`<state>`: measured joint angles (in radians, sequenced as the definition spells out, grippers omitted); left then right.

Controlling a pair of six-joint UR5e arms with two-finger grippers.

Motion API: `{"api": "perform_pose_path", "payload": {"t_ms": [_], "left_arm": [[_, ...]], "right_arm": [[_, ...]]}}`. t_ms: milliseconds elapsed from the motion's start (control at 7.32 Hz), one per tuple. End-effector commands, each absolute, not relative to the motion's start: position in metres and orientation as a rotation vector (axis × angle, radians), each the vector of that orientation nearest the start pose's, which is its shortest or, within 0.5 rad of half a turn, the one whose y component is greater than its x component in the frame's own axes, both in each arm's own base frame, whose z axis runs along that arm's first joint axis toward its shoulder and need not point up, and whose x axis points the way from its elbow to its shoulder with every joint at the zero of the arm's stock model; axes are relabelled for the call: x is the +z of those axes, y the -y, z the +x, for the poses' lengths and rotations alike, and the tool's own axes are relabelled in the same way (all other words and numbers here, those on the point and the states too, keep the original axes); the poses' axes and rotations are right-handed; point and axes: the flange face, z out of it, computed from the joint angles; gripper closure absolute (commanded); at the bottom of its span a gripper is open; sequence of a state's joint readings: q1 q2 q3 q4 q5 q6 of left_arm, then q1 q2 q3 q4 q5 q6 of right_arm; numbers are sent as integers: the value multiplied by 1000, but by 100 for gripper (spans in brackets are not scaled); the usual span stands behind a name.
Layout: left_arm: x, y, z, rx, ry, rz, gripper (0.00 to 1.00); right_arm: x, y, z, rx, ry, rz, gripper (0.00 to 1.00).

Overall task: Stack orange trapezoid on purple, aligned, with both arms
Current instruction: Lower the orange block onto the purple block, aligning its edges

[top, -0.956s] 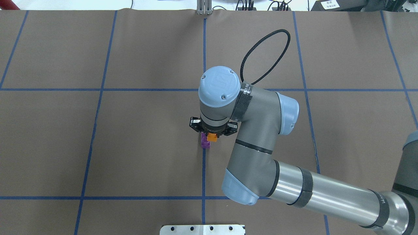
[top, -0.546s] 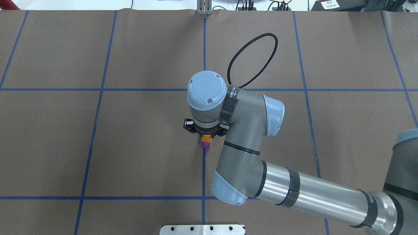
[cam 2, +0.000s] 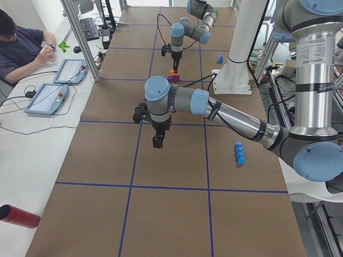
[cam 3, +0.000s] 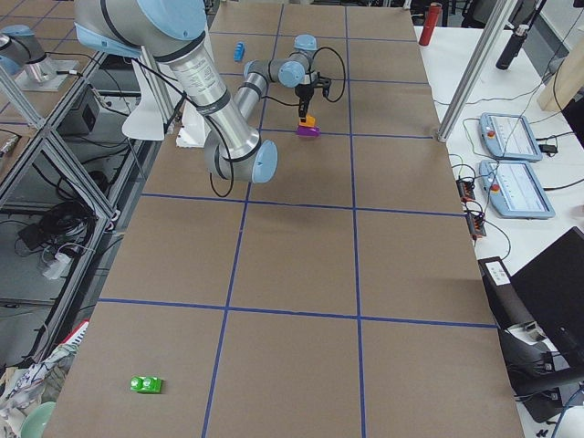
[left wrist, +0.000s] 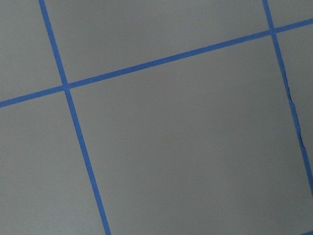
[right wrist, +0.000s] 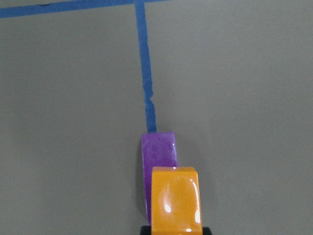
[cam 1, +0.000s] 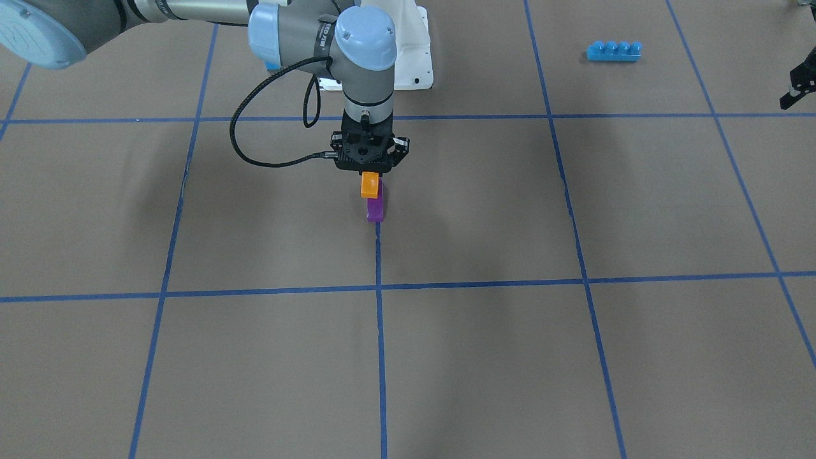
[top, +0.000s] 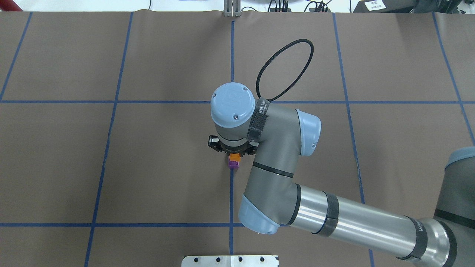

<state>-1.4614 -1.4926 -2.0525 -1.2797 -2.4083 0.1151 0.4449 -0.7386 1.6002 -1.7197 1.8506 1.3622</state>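
Observation:
My right gripper (cam 1: pixel 370 175) points straight down and is shut on the orange trapezoid (cam 1: pixel 370 185). It holds the trapezoid directly over the purple brick (cam 1: pixel 375 208), which stands on a blue tape line. In the right wrist view the orange trapezoid (right wrist: pixel 175 200) covers the near part of the purple brick (right wrist: pixel 158 151). I cannot tell whether they touch. In the overhead view the wrist hides most of the right gripper (top: pixel 233 154). My left gripper (cam 2: pixel 157 140) hangs over bare paper, far from both bricks. Only its edge shows in the front view (cam 1: pixel 798 86), so I cannot tell if it is open.
A long blue four-stud brick (cam 1: pixel 613 51) lies near the left arm's side. A small blue brick (cam 2: pixel 220 59) sits by the white pedestal (cam 1: pixel 413 60). A green toy (cam 3: pixel 146 384) lies far off on the right arm's end. Brown paper with blue tape lines (top: pixel 111 102) covers the table.
My right arm has moved slightly left with the orange trapezoid, from partly over the purple brick to directly over it. In the last half second it has barely shifted.

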Motion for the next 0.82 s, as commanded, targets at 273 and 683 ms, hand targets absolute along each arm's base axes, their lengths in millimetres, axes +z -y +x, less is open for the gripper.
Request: {"api": "perform_pose_path", "payload": {"t_ms": [273, 683], "left_arm": [[489, 438, -10, 255, -868, 101, 0], [489, 439, -9, 257, -868, 101, 0]], "right_arm": [[157, 397, -595, 121, 758, -27, 100], [158, 398, -595, 121, 757, -26, 100]]}}
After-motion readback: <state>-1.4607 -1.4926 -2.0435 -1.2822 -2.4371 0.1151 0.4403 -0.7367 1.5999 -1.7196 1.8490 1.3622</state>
